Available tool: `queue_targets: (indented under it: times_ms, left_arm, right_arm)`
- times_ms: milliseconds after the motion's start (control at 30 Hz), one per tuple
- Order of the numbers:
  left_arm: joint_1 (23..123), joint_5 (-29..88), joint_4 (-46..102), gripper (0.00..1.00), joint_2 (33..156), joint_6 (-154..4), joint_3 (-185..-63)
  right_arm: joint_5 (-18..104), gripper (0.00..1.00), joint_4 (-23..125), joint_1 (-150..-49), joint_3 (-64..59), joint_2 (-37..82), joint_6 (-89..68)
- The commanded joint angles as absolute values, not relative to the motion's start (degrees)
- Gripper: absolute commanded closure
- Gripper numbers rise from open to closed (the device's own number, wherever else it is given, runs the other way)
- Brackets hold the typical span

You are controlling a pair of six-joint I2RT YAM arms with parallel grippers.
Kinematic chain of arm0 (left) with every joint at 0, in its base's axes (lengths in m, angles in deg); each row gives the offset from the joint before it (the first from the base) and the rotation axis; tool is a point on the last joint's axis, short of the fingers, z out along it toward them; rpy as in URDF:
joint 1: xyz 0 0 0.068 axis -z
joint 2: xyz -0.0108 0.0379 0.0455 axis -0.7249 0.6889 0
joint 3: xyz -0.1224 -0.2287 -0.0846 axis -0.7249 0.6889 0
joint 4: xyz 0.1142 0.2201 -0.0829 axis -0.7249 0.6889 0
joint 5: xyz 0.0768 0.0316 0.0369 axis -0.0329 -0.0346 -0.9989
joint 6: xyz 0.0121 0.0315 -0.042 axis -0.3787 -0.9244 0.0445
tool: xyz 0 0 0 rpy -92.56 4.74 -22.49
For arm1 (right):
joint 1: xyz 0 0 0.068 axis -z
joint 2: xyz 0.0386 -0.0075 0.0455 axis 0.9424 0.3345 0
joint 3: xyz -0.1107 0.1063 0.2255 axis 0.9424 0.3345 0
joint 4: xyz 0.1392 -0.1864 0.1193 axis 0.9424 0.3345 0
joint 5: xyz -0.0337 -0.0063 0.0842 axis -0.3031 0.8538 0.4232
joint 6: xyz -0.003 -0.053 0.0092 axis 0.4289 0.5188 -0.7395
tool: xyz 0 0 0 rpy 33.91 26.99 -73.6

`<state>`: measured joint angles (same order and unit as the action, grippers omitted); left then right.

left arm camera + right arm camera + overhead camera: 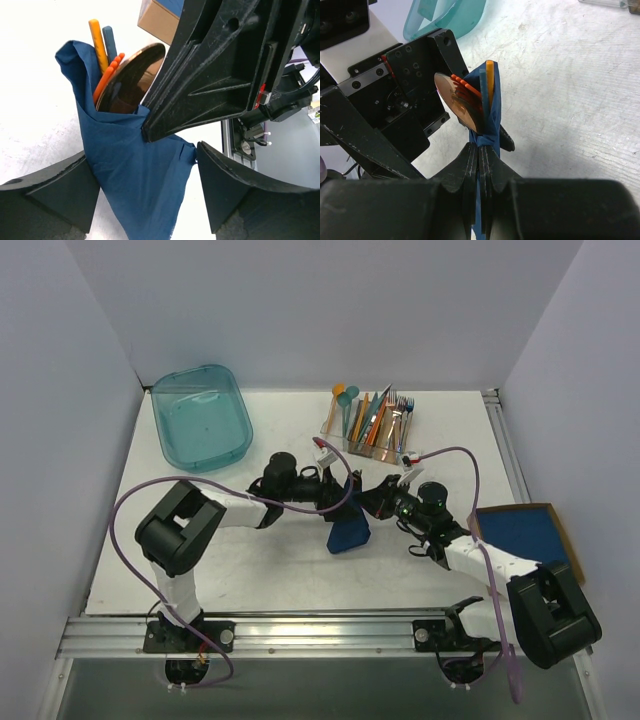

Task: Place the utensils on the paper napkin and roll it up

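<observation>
- Paper napkin (pixel 349 532), mid-table, wraps the utensils (pixel 465 102); right gripper (pixel 481 160) pinches it.
- Left gripper (pixel 142 170) straddles it, jaws wide.
- Clear organizer (pixel 330 427) holds assorted cutlery (pixel 375 415); cardboard box (pixel 476 525) at right seemingly holds blue sheets (pixel 520 530).

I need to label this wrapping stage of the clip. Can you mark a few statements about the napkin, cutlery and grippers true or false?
1. The dark blue paper napkin is folded around the cutlery, and the bowl of the round-bowled copper spoon sticks out of its top. True.
2. The right gripper is open and clear of the napkin. False: it is shut, pinching the napkin.
3. The left gripper is open, with one finger on either side of the napkin. True.
4. The bundle lies inside the translucent teal plastic tub. False: the bundle is between the two grippers at mid-table, and the tub sits apart at the far left.
</observation>
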<state>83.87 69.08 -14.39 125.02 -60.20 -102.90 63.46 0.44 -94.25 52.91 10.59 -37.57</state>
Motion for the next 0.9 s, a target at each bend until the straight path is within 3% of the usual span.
queue_targets:
  times_ms: [0,100,300,467,600,833,867]
  left_arm:
    - [83.9,71.5,-20.6,0.20,125.7,-58.1,-102.3]
    - [83.8,71.5,-20.4,0.22,125.5,-58.0,-102.1]
    - [83.7,72.0,-20.5,0.37,125.7,-57.3,-102.3]
    - [83.6,72.5,-20.6,0.40,126.3,-56.8,-102.7]
    - [83.6,73.2,-20.5,0.52,127.1,-56.5,-103.8]
    - [83.6,73.9,-18.9,0.81,128.2,-56.4,-105.7]
    - [83.6,74.1,-18.7,0.91,128.6,-56.4,-106.1]
  right_arm:
    - [64.6,1.00,-4.0,-94.5,51.8,10.4,-37.8]
    - [64.2,1.00,-3.9,-94.1,52.0,10.0,-38.0]
    - [64.2,1.00,-3.7,-93.9,51.7,10.2,-38.1]
    - [64.3,1.00,-3.9,-93.8,51.5,10.3,-38.2]
    - [64.5,1.00,-3.9,-93.8,51.5,10.1,-38.4]
    - [64.4,1.00,-3.5,-94.0,51.7,9.3,-38.4]
    - [64.4,1.00,-3.3,-94.1,51.7,9.1,-38.4]
